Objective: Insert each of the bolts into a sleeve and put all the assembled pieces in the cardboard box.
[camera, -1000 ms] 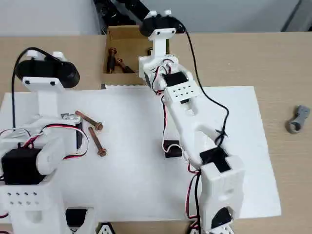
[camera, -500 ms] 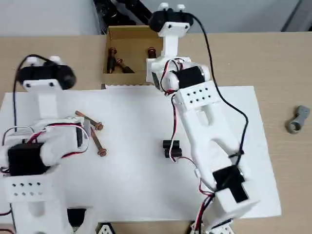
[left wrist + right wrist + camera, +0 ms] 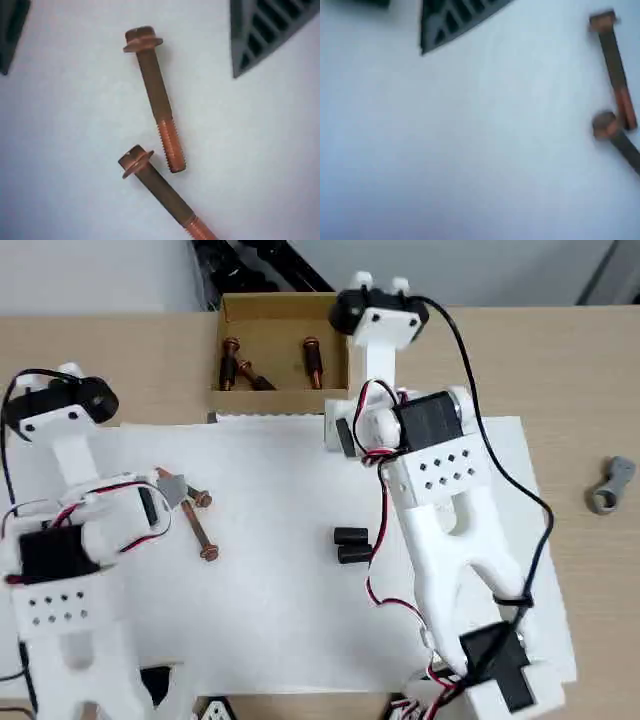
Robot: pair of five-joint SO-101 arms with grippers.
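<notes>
Bench (image 3: 560, 360): sheet (image 3: 270, 620) at centre. On sheet: two bolts (image 3: 200, 529) left, two sleeves (image 3: 351, 545) centre, side by side. Cardboard box (image 3: 270, 306) behind sheet, three assembled pieces (image 3: 313, 360) inside. Small part (image 3: 610, 485) right, off sheet.

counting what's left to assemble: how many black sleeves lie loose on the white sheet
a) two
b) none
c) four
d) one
a: one black sleeve lies right beside a second sleeve on the white sheet, both outside the cardboard box.
</notes>
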